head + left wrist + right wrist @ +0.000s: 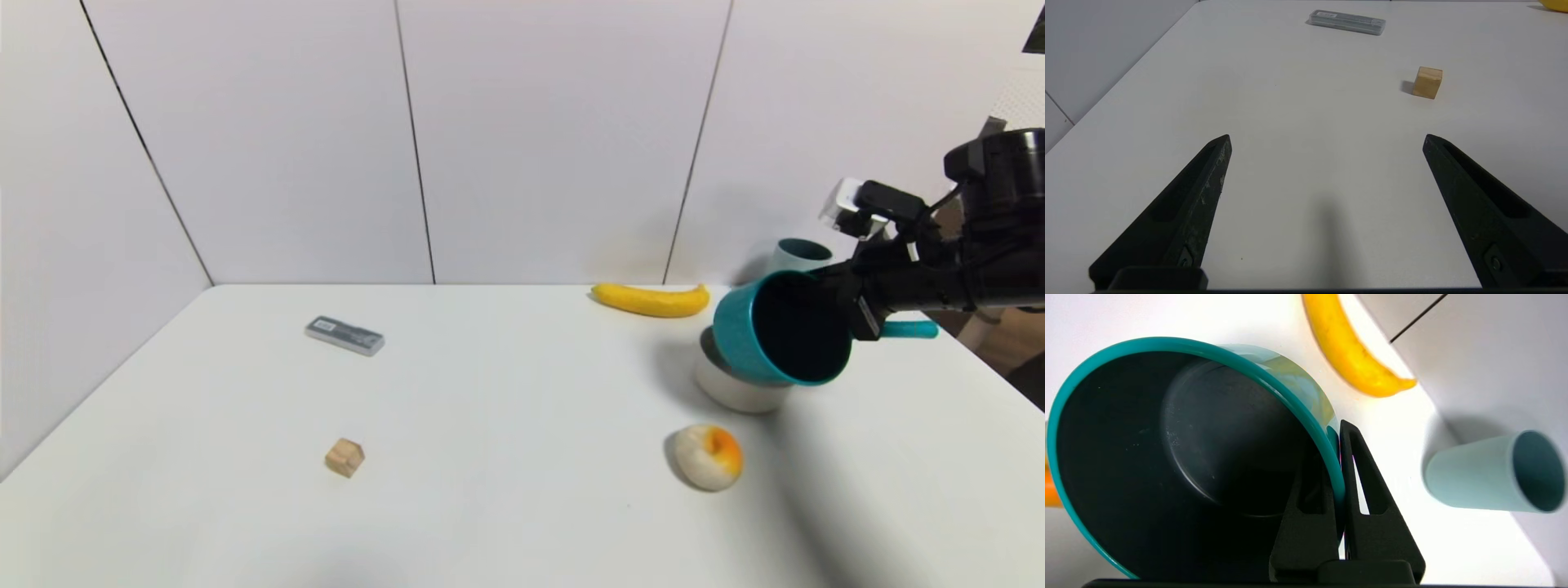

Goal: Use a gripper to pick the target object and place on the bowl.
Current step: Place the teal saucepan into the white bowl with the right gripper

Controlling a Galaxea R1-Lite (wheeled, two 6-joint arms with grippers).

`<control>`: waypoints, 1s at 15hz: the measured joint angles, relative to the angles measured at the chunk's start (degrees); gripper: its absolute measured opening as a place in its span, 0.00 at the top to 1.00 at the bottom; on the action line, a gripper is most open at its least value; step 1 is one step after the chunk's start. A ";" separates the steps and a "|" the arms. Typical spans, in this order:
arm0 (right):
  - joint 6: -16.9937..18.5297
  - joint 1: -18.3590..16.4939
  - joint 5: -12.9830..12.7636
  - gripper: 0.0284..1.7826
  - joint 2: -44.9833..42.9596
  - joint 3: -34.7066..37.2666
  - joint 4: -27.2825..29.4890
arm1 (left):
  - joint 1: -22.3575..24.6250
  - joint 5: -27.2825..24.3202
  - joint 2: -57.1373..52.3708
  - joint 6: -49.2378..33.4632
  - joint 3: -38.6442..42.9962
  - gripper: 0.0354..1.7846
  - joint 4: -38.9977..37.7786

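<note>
Teal saucepan (780,339) up off the table, tipped so the dark inside faces right and toward the near side, clamped at its rim by the right gripper (849,306). From the right wrist view: one finger (1306,522) inside the pan, the other outside, pinched tight on the wall of the saucepan (1180,457). Handle sticking out right, past the gripper. Hanging directly over the off-white bowl (735,390), bottom edge of the pan looks touching or nearly touching its rim, can't tell which.

Around it: banana (653,300) just to the far left, pale blue cup (796,255) behind, white-and-orange donut-looking thing (709,457) near side of the bowl. Wooden cube (344,456) and grey flat case (344,336) well off to the left.

Left gripper (1327,141) parked low over the white table (1306,122), fingers spread wide, holding nothing.
</note>
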 joint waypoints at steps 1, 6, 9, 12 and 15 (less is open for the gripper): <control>-0.16 -0.07 -0.01 0.95 0.63 0.28 -0.30 | 0.00 -0.02 0.00 0.00 0.00 0.06 0.00; -0.02 -0.11 -0.28 0.95 3.21 -0.99 -2.56 | 0.02 0.00 0.00 0.02 0.00 0.06 0.02; 0.22 -0.27 -0.54 0.95 4.36 -2.12 -2.29 | 0.00 -0.02 0.00 0.02 0.00 0.06 0.02; -0.11 -0.55 -0.21 0.92 4.74 -2.34 -2.05 | 0.00 -0.02 0.00 0.02 0.00 0.06 0.00; 0.06 -0.51 -0.50 0.64 4.66 -2.83 -2.01 | 0.00 -0.02 0.00 0.02 0.00 0.06 0.02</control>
